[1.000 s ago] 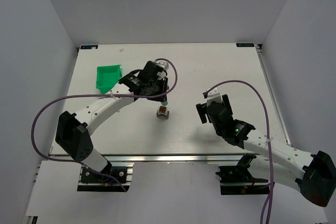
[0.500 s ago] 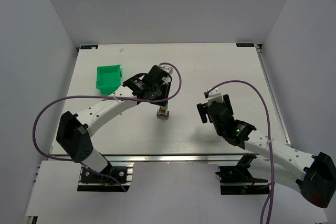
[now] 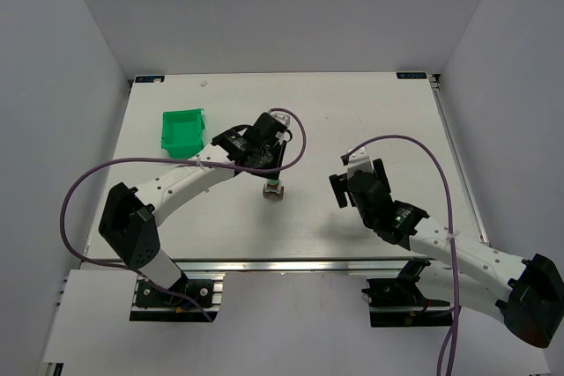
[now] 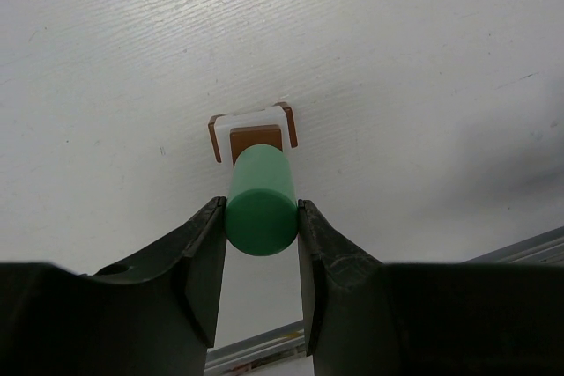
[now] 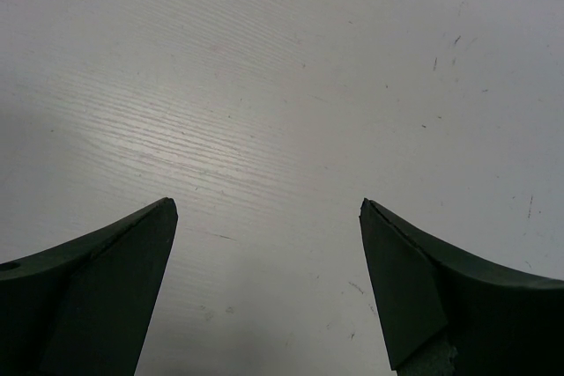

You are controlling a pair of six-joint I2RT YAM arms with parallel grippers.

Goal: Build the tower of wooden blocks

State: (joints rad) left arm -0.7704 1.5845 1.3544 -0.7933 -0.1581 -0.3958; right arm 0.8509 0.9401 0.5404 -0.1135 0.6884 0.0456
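Note:
The wood block tower [image 3: 274, 189] stands mid-table. In the left wrist view it shows as a brown base [image 4: 215, 134], a whitish block [image 4: 256, 117] and a smaller brown block [image 4: 256, 137] on top. My left gripper [image 4: 262, 217] is shut on a green cylinder [image 4: 261, 193] and holds it upright directly over the tower. The cylinder's lower end meets the top brown block; I cannot tell whether it touches. In the top view this gripper [image 3: 274, 177] hides only part of the tower. My right gripper [image 5: 269, 209] is open and empty over bare table, to the right of the tower [image 3: 356, 184].
A green plastic bin [image 3: 181, 129] sits at the back left of the white table [image 3: 352, 112]. The left arm's purple cable [image 3: 295, 134] loops above the tower. The table's front rail [image 3: 282, 261] runs along the near edge.
My left gripper has moved only a little with the green cylinder, down towards the tower. The right arm has barely moved.

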